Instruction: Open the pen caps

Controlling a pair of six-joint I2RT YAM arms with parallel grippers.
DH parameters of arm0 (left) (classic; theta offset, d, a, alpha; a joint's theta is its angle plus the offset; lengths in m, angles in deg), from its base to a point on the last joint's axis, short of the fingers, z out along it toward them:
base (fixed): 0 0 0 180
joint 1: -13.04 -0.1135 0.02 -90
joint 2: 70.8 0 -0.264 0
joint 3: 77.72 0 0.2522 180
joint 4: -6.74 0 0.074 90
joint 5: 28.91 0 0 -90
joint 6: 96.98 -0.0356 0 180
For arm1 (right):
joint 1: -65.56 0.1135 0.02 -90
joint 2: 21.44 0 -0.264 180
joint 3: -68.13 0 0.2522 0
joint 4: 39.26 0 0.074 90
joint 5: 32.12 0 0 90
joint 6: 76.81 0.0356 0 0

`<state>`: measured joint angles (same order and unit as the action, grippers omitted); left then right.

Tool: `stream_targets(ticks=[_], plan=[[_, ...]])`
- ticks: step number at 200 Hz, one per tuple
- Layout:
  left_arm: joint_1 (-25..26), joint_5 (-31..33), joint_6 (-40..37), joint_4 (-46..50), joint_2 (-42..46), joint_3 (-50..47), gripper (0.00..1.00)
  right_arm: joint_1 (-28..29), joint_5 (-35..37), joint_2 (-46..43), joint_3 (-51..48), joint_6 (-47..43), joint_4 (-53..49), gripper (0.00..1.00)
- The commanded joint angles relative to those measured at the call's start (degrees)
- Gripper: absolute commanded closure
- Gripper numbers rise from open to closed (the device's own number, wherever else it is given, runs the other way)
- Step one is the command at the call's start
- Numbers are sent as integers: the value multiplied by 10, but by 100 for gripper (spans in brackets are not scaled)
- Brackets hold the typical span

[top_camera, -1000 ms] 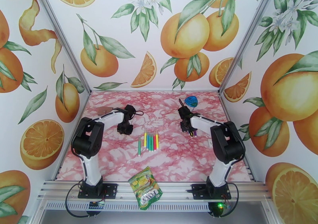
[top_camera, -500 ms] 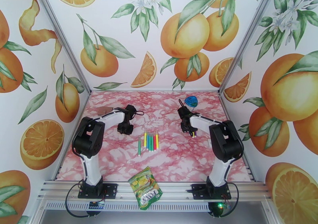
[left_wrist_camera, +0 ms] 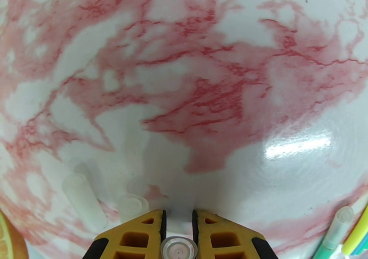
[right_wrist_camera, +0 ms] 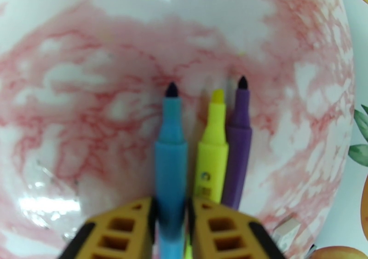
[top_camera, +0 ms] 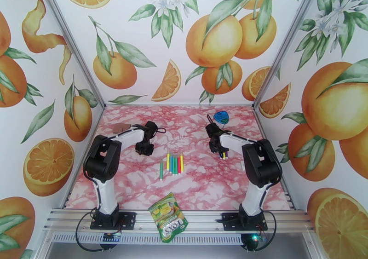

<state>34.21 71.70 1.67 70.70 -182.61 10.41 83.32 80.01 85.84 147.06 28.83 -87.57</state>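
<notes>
A row of several capped marker pens [top_camera: 172,164] lies at the table's middle, and its left end shows at the edge of the left wrist view as pens [left_wrist_camera: 338,230] with translucent caps. My left gripper [top_camera: 144,149] [left_wrist_camera: 178,214] is low over the table left of that row, shut on a clear pen cap [left_wrist_camera: 178,249]. Two more clear pen caps [left_wrist_camera: 83,199] [left_wrist_camera: 133,205] lie on the table by its left finger. My right gripper [top_camera: 221,153] [right_wrist_camera: 170,204] is closed around an uncapped blue pen [right_wrist_camera: 170,149]. An uncapped yellow pen [right_wrist_camera: 213,149] and a purple pen [right_wrist_camera: 238,149] lie beside it.
A round blue-lidded container [top_camera: 221,116] sits at the back right. A green-yellow snack packet [top_camera: 168,216] lies over the near edge. A small brown object [top_camera: 120,127] rests at the left. Printed walls close in the pink marbled table [top_camera: 193,186] on three sides.
The right gripper has shifted slightly and its jaws have eased a little around the blue pen. The left arm has barely moved.
</notes>
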Motion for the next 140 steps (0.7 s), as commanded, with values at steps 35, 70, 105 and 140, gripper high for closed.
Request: stream_targets(ticks=[35, 70, 105, 140], plan=[[-9, 43, 8, 7, -2, -1, 73, -4, 10, -9, 5, 7, -8, 72], [-8, 43, 9, 10, 8, 1, 72, -4, 6, -31, -1, 4, 1, 68], [-8, 25, 8, 7, 27, 3, 72, 2, -13, -57, -4, -2, 0, 67], [-8, -14, 6, -5, 57, 9, 71, 19, -27, -90, -13, -12, 12, 65]])
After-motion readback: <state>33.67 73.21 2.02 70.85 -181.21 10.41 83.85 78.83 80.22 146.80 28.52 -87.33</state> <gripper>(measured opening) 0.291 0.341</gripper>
